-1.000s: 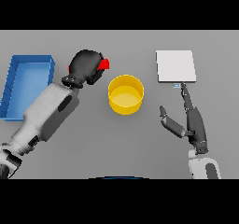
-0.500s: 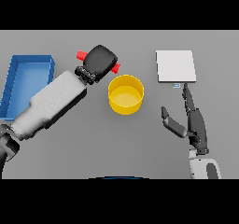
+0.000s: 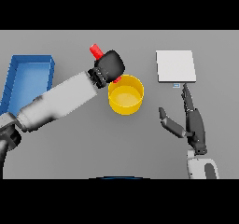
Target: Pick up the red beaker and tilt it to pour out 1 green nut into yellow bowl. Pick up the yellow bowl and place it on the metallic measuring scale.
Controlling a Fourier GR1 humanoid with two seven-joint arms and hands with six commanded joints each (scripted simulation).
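- head view: the left hand (image 3: 110,66) sits just above centre of the frame, its fingers clenched round the red beaker (image 3: 96,51); only the beaker's two ends show, one poking out up and to the left of the fist, the other a red sliver at the yellow bowl's (image 3: 125,95) upper left rim.
- the beaker is tilted, lower end toward the bowl. whether its lip overhangs or touches the rim cannot be told.
- the green nut cannot be seen; the bowl's inside looks plain yellow, so by my judgement nothing has been poured yet.
- the bowl stands on the grey counter (image 3: 140,143) near the middle, and the scale (image 3: 175,66), a pale square plate, lies well apart from it in the upper right.
- the right hand (image 3: 189,123) rests in the lower right, fingers released and straight, pointing up toward the scale, holding nothing.
- a blue tray (image 3: 27,80) lies at the left edge, partly behind the left forearm.
- doing this step well, as i judge it: keep the lip over the bowl's opening, not the rim; deepen the tilt slowly and ease back once one nut drops, since a quick tip could spill more; keep the fist clear of the bowl wall so it is not nudged.
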